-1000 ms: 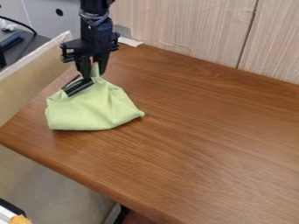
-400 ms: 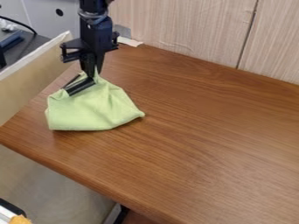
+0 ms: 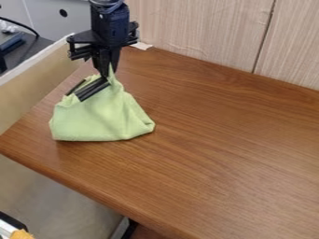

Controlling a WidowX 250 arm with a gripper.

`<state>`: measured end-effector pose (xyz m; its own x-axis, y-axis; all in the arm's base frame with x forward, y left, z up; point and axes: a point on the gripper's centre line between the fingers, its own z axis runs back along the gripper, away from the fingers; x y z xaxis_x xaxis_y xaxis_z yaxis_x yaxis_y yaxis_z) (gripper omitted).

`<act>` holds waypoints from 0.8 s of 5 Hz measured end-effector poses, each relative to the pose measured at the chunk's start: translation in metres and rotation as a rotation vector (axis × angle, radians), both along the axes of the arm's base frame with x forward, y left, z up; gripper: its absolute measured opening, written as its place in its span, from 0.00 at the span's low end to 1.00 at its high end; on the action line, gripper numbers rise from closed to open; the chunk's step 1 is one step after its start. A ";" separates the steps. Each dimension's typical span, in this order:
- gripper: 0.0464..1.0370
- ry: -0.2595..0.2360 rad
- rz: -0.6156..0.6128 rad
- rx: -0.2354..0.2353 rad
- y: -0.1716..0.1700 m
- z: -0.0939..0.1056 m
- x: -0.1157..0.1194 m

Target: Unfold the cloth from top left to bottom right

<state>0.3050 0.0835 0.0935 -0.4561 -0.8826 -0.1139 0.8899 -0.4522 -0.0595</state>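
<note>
At the upper left of the wooden table, the black gripper (image 3: 108, 73) points down, shut on the top tip of the green cloth (image 3: 100, 119). The pinched tip stands raised in a peak, while the rest of the cloth lies bunched on the table below and slightly left of the gripper. A dark striped strip crosses the cloth's upper left part, just beside the fingers. The cloth's lower edge is nearly straight, and its right corner rests on the tabletop.
The wooden table (image 3: 218, 149) extends right and toward the front. A pale wood panel wall (image 3: 193, 28) borders its back edge, where a white scrap (image 3: 142, 45) lies. Left of the table is a beige box side (image 3: 31, 86).
The gripper's fingers closed on the cloth's tip, then the gripper shifted slightly right, drawing the tip up into a narrow peak. The dark striped strip moved a little right with the cloth.
</note>
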 end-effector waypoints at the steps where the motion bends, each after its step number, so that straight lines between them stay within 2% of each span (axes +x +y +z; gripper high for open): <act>1: 0.01 -0.006 -0.068 -0.008 -0.019 0.003 -0.019; 2: 0.01 0.039 -0.121 -0.027 -0.033 -0.015 -0.039; 3: 0.01 0.024 -0.160 -0.030 -0.039 -0.020 -0.053; 4: 0.01 0.046 -0.207 -0.052 -0.044 -0.033 -0.068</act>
